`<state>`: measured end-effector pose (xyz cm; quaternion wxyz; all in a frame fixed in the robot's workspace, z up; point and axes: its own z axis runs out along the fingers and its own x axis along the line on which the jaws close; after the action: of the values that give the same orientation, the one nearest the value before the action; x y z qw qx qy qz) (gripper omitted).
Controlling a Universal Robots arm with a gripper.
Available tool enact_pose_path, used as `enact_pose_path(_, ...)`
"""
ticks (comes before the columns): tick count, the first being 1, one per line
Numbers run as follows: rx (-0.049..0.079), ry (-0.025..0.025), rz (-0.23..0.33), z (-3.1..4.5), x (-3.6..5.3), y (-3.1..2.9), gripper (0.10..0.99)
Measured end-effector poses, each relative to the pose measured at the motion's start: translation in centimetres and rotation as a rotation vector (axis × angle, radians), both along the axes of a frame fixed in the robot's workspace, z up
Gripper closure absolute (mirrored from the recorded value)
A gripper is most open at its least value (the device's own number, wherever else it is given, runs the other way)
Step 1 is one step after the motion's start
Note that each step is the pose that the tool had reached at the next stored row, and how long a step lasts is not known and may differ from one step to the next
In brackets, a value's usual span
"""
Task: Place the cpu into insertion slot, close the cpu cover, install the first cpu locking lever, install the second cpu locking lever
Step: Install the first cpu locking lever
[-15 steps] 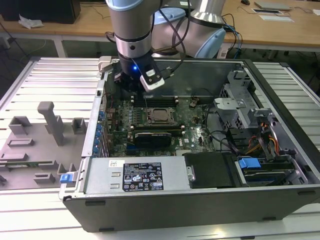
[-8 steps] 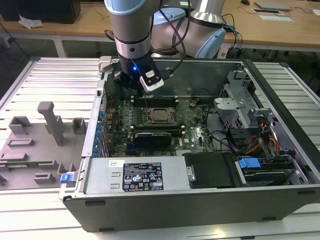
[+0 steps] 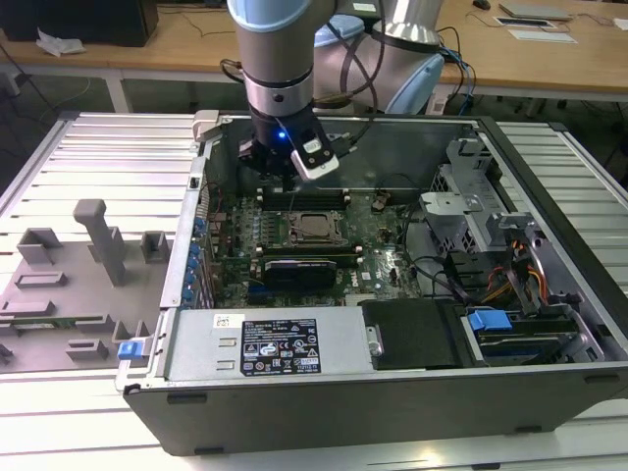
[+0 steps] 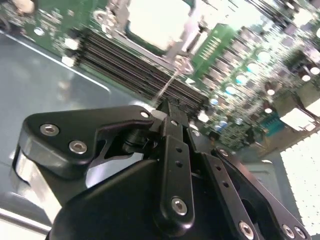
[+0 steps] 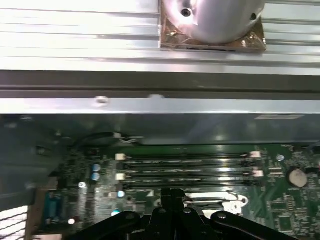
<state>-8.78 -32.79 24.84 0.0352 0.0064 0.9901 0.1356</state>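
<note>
Cpu [image 3: 314, 228], flat, square and silvery, lies in the insertion slot [image 3: 294, 218] in the exterior view; the black gripper [image 3: 279, 179] hangs at its 11 o'clock. Both wrist views show smooth jaws pressed together over long dark memory slots [image 5: 185, 164].

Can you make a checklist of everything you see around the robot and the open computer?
Surface: ribbed metal table, open computer case on it.
Job's things: cpu sits in the insertion slot; thin locking lever reaches from beside it to the end effector.
Clutter: grey fixture blocks on the exterior view's left.
End effector: fingers together, tip at the lever.
Cables: orange and black wires inside the case; black cable along the arm.
Surroundings: wooden desks behind.
</note>
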Motion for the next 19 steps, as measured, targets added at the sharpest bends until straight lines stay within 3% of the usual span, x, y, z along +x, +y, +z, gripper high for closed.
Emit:
enact_pose_path(1,0.000,0.0001,0.000,-0.01,0.33,0.00,0.980)
enact_pose_path(4,0.000,0.0009,0.000,-0.09,2.44,0.00,0.980)
enact_pose_path(6,0.000,0.0008,0.000,-0.20,2.59,0.00,0.980)
enact_pose_path(8,0.000,-0.0040,0.000,-0.42,2.59,0.00,0.980)
enact_pose_path(10,0.000,-0.0139,0.000,-0.54,2.58,-0.01,0.980)
enact_pose_path(13,0.000,-0.0377,0.000,-0.94,2.57,-0.01,0.980)
enact_pose_path(17,0.000,-0.0404,0.000,-0.97,2.53,0.00,0.980)
enact_pose_path(18,0.000,-0.0458,0.000,-1.00,2.48,-0.01,0.980)
enact_pose_path(19,0.000,-0.0544,0.000,-1.03,2.37,-0.01,0.980)
